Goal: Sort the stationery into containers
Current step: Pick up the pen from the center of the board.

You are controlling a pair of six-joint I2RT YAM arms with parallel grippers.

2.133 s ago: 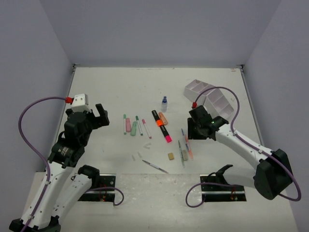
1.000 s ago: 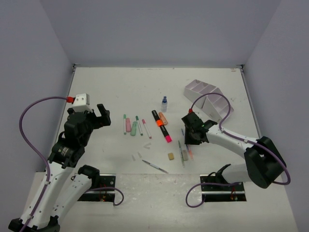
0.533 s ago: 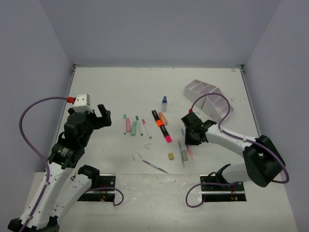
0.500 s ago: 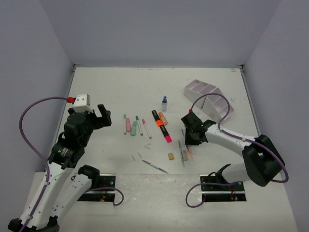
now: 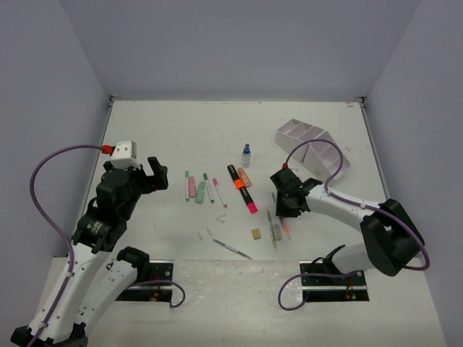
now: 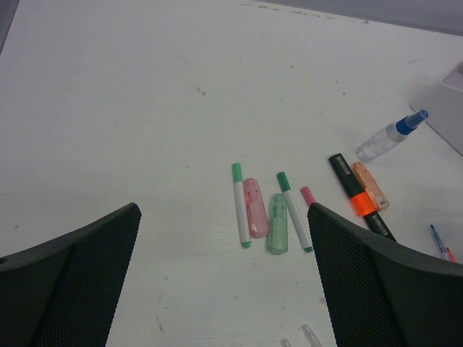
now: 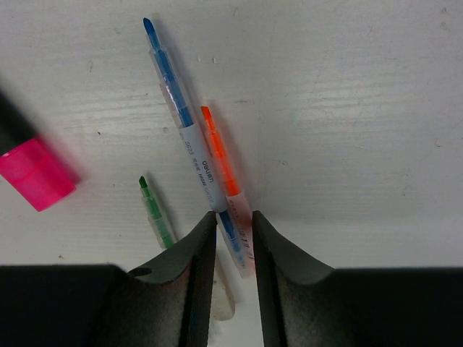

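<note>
My right gripper [image 7: 234, 224] is low on the table, its jaws closed narrowly on a blue pen [image 7: 181, 119] and an orange pen [image 7: 219, 155] lying side by side; in the top view it [image 5: 282, 212] is right of the black marker [image 5: 241, 186]. A green pen [image 7: 155, 210] lies just to its left. My left gripper [image 5: 153, 168] is open and empty, raised left of the pink highlighter [image 6: 255, 207] and green highlighter [image 6: 277, 223]. The blue-capped bottle [image 5: 246, 155] lies behind the marker. The white organizer [image 5: 311, 144] stands at the back right.
A tan eraser [image 5: 255, 233] and a grey eraser [image 5: 275, 231] lie near the front, with a thin pen [image 5: 233, 249] at the table's near edge. Two small clear bits [image 5: 205, 233] lie left of them. Walls enclose the left, right and back.
My right arm has swung left and down from beside the organizer onto the blue and orange pens. The left arm has hardly moved.
</note>
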